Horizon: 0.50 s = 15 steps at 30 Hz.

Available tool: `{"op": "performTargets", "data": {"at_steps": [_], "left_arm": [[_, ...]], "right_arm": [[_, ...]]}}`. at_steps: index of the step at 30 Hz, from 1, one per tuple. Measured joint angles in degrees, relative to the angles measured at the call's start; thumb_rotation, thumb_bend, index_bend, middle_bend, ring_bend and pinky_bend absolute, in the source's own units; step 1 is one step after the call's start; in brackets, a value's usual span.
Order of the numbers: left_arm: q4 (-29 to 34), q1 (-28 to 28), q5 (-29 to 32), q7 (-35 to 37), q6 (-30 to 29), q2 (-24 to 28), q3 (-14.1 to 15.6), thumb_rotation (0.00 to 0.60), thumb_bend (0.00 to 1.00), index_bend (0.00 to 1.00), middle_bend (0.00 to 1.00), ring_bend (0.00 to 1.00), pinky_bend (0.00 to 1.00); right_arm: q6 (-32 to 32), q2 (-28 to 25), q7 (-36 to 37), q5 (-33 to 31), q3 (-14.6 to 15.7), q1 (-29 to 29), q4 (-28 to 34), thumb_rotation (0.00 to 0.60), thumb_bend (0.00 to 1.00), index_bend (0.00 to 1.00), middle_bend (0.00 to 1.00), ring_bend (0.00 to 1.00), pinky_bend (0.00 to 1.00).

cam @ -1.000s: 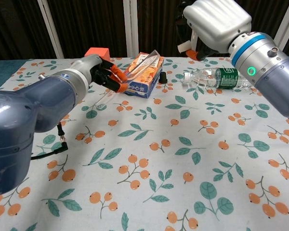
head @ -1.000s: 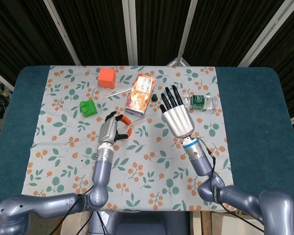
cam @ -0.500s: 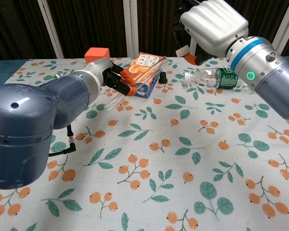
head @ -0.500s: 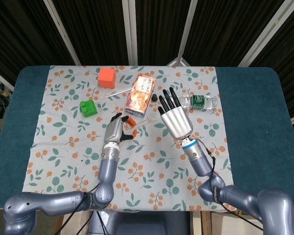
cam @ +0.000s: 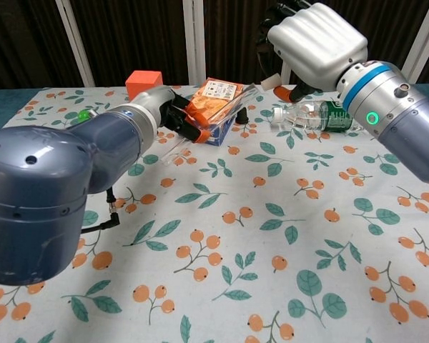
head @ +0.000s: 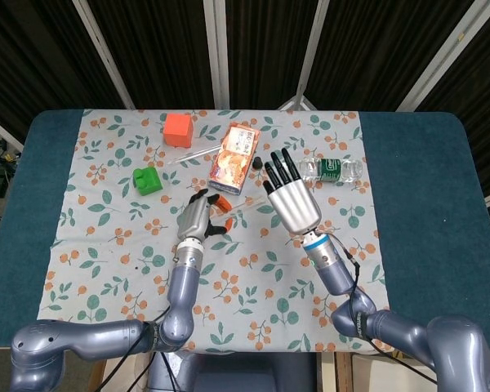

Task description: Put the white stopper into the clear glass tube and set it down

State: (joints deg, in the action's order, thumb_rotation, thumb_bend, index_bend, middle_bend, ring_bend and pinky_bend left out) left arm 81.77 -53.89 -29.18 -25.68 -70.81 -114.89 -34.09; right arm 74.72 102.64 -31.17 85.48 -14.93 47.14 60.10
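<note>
Above the floral cloth [head: 98,245], left hand [head: 198,217] grips the thin, clear glass tube [cam: 225,114]: light, slippery, brittle. Right hand [cam: 307,43] apparently pinches the small white stopper [cam: 273,63].

On the leaf-and-berry cloth [head: 106,245] over the counter [head: 425,204] — an orange cube [head: 177,129], a green block [head: 149,180], a printed carton [head: 234,157] and a plastic bottle [head: 335,170] lying on its side.

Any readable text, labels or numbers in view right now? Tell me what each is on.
None can be read.
Orange carton: printed pictures and marks, too blurred to read.
Bottle: green label with white marks, too small to read.
Orange cube and green block: no text visible.
</note>
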Motion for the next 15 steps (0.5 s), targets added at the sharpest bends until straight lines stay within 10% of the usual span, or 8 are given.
{"op": "performTargets", "data": {"at_steps": [15], "left_arm": [[-0.4, -0.1, -0.1, 0.0, -0.5, -0.2, -0.1, 0.600, 0.75, 0.53, 0.43, 0.07, 0.00]], "right_arm": [[0.3, -0.6, -0.6, 0.2, 0.4, -0.1, 1.2, 0.600, 0.36, 0.67, 0.26, 0.11, 0.07]]}}
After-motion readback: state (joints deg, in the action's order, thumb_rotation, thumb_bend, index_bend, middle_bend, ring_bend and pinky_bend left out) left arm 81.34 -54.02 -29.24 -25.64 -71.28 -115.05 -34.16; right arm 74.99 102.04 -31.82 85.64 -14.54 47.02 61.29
